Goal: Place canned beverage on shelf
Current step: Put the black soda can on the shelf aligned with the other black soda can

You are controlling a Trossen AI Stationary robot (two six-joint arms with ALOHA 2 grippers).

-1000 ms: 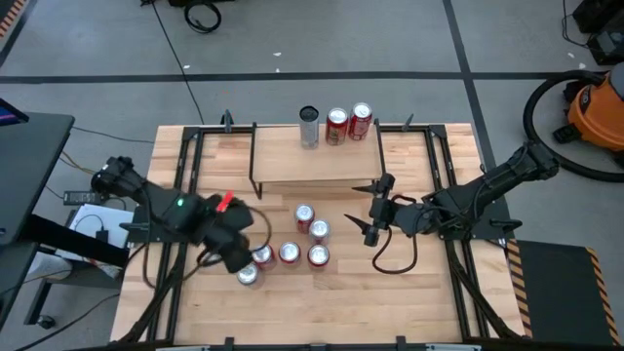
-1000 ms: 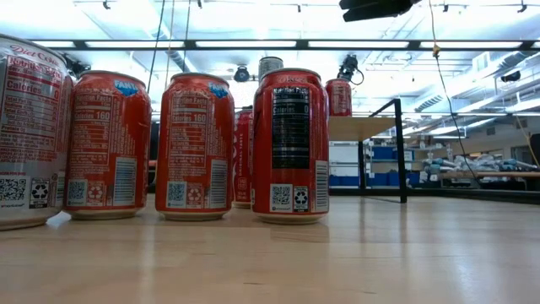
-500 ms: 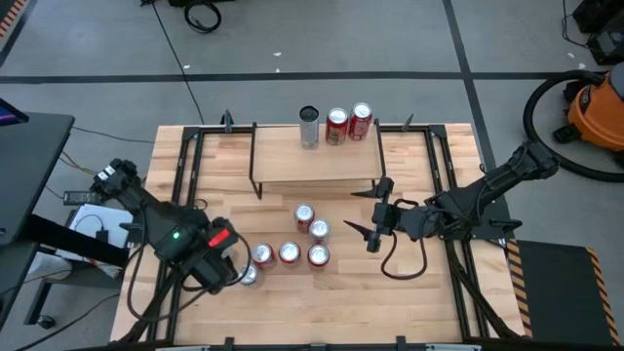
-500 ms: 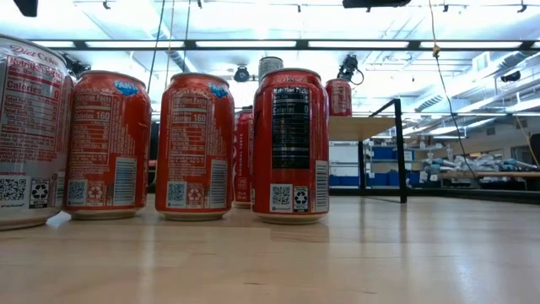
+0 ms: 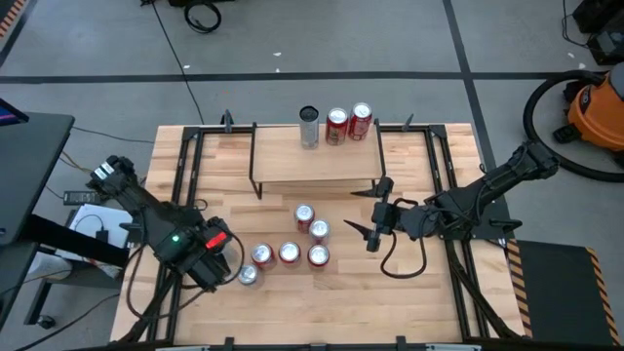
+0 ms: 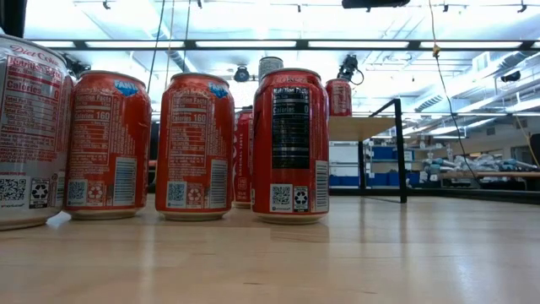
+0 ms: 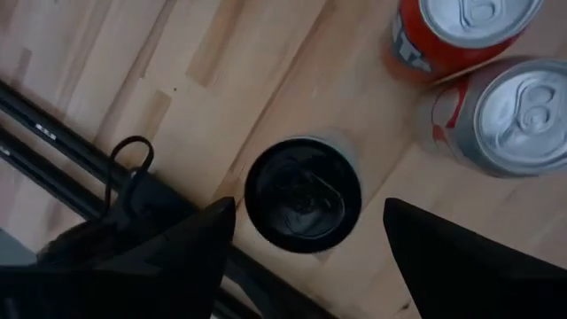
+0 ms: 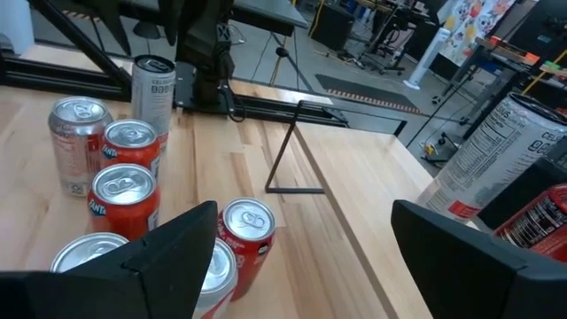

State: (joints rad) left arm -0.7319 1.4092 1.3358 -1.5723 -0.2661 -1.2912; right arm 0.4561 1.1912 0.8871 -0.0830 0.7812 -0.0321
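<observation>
The shelf [image 5: 292,161] stands at the table's far middle, with a tall silver can [image 5: 309,127] and two red cans [image 5: 337,125] upright on its plank. Several red and silver cans [image 5: 289,253] stand on the table in front of it. My left gripper [image 5: 220,267] is open at the near left, pointing down over a dark-topped can [image 7: 303,195]. Its fingers stand on either side of that can without touching it, and the can is hidden under the gripper in the high view. My right gripper [image 5: 369,216] is open and empty, to the right of the cans.
A silver can [image 7: 523,115] and an orange can [image 7: 461,27] stand close to the dark-topped can on its right. Black frame rails [image 5: 185,185] run along the table's left and right sides. Bare wood lies at the near right [image 5: 390,302].
My left gripper has gone from over the near-left cans toward the table's left and near edges and has come down a little. It now stands over the dark-topped can.
</observation>
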